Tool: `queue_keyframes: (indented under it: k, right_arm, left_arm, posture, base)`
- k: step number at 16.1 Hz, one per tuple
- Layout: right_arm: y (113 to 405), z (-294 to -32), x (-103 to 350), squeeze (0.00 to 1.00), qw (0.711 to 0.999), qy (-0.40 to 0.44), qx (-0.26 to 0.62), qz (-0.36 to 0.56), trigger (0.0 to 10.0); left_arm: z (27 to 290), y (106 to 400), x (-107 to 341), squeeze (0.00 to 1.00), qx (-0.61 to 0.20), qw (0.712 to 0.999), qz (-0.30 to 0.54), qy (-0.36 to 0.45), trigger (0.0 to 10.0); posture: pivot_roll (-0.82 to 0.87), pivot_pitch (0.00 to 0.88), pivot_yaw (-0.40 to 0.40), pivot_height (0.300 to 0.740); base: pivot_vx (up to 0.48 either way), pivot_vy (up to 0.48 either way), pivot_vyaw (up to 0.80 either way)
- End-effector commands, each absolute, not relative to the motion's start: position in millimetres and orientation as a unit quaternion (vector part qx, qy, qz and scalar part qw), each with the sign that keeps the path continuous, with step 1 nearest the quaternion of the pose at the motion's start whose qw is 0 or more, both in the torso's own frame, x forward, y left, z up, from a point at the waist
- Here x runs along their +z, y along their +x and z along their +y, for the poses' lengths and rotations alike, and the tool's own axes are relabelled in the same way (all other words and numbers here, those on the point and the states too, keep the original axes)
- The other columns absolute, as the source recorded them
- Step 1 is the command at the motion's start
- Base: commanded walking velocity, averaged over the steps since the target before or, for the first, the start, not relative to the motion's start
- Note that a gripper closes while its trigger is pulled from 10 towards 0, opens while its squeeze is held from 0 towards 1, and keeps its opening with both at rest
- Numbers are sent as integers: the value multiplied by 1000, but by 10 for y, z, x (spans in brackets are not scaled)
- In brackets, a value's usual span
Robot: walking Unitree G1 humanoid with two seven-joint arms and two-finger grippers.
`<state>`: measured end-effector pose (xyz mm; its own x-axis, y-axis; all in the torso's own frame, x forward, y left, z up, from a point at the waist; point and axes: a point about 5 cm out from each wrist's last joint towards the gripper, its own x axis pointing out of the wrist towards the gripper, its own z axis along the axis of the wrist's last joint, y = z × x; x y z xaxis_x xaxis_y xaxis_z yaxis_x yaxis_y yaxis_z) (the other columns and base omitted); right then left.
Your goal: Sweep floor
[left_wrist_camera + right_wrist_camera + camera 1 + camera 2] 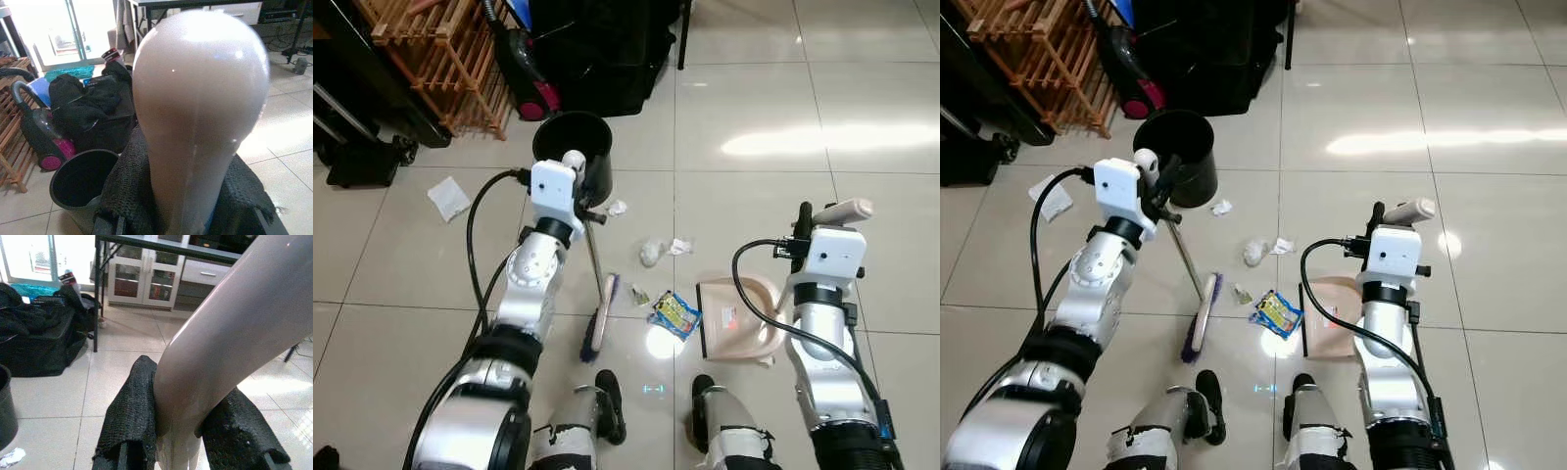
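Observation:
My left gripper point(1167, 186) is shut on the pale rounded top of the broom handle point(200, 112), which its mesh-covered fingers point(124, 196) clasp. The broom's thin shaft slants down to its purple brush head point(598, 328) on the tiles. My right gripper point(806, 223) is shut on the pale dustpan handle point(230, 333). The pink dustpan point(739, 318) rests on the floor by my right foot. Between brush and pan lie a yellow-blue wrapper point(676, 313), a small scrap point(639, 295) and crumpled white paper point(651, 253). A black bin point(573, 147) stands beyond my left gripper.
More white scraps lie by the bin point(617, 208) and far left point(448, 196). A wooden rack point(435, 49), a vacuum cleaner point(524, 73) and a black bag point(597, 44) line the back left. Open tiles stretch to the right. My feet point(607, 401) stand just behind the brush.

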<state>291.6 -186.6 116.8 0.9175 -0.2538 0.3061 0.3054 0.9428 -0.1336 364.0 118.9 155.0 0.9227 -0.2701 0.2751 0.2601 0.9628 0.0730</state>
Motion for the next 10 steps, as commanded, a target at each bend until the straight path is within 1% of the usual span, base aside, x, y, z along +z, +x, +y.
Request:
queue_keyframes:
  k: [1, 2, 4, 7, 8, 10]
  right_arm:
    - [2857, -1801, 993, 0, 981, -75, -147, -101, 10000]
    - [2868, -1773, 975, 0, 980, -80, -155, -91, 10000]
    - [2908, -1707, 965, 0, 981, -43, -174, -77, 10000]
    - [2952, -1614, 1005, 0, 980, 3, -181, -77, 10000]
    - [2963, -1531, 1032, 0, 982, 24, -171, -78, 10000]
    - [2966, -1460, 1054, 0, 983, 36, -160, -80, 10000]
  left_arm:
    - [1198, 3632, 1467, 0, -123, 984, -131, 7, 10000]
    - [1180, 3665, 1470, 0, -113, 985, -127, 5, 10000]
    - [1108, 3715, 1508, 0, -104, 987, -124, -22, 10000]
    - [937, 3733, 1591, 0, -126, 981, -140, -53, 10000]
    - [861, 3737, 1628, 0, -130, 978, -144, -77, 10000]
    - [777, 3728, 1661, 0, -139, 974, -150, -100, 10000]
  posture:
    - [-32, 321, 99, 740]
    - [-32, 322, 103, 740]
    - [-32, 333, 109, 740]
    - [-32, 331, 110, 740]
    - [-30, 333, 110, 740]
    - [-29, 330, 111, 740]
  base:
    - [0, 0, 0]
    - [0, 0, 0]
    - [0, 0, 0]
    - [0, 0, 0]
    - [0, 0, 0]
    - [0, 0, 0]
